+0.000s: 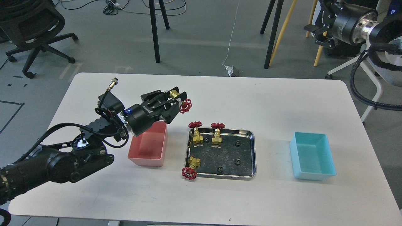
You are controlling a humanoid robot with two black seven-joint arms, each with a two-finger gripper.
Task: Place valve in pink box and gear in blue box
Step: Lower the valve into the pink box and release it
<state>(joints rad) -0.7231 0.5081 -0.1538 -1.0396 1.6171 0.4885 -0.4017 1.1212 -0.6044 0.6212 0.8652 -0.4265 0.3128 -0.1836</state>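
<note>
My left gripper (176, 101) is shut on a valve (183, 104), brass body with a red handwheel, and holds it in the air above the far right corner of the pink box (147, 150). Three more valves stay at the steel tray (253, 150): two lying at its far left (196, 131) (217, 133), one (190, 169) lying over its near left rim. Several small black gears (237, 143) lie in the tray. The blue box (312, 156) stands at the right. My right gripper (317, 33) is raised at the top right, off the table; its fingers are open.
The white table (220, 94) carries the pink box, the tray and the blue box in a row. Beyond it are stand legs (155, 31), an office chair (31, 31) and cables on the floor.
</note>
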